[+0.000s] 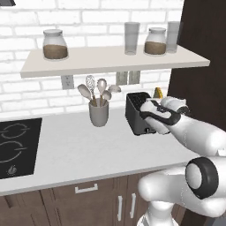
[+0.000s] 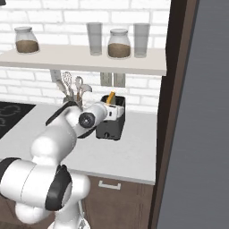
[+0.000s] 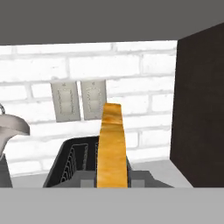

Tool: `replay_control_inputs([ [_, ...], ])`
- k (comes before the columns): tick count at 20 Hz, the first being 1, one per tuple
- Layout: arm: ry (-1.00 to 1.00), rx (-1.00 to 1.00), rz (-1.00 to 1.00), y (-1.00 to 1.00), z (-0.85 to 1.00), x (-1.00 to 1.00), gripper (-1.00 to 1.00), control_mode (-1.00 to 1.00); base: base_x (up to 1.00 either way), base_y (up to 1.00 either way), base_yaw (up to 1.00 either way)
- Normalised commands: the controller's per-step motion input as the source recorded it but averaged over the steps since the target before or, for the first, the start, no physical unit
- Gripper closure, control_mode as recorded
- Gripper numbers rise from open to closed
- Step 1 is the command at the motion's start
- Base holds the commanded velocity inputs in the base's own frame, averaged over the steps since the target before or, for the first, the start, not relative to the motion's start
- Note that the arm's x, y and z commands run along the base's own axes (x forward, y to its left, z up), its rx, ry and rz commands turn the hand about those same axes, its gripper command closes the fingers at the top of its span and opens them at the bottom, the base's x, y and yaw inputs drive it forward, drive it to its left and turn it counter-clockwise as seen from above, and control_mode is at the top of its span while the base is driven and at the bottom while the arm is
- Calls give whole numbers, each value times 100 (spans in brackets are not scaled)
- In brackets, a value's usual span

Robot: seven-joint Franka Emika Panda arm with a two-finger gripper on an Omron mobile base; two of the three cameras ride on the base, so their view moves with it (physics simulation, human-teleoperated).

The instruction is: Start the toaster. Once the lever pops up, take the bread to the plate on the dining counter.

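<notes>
On the white worktop (image 1: 79,154), the grey utensil cup (image 1: 99,114) stood left of the black toaster (image 1: 134,115), which sat near the dark cabinet side (image 3: 199,109). The bread (image 3: 112,144) stood upright in the toaster's slot, sticking up out of it, and the gripper (image 1: 152,115) was close to it but not holding it. Judging by this, toasting looked finished and the slice was still to be gripped; lifting it free and carrying it to the plate on the dining counter remained.

Glossy white rounded arm (image 1: 194,137) w/ black joint rings, dark wrist band.
</notes>
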Motion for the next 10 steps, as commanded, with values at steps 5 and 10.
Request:
replay_control_inputs([
  [5, 12, 0, 0, 0, 80, -96, 100, -100, 0, 0, 0],
  [10, 21, 0, 7, 12, 97, -87, 100, -100, 0, 0, 0],
])
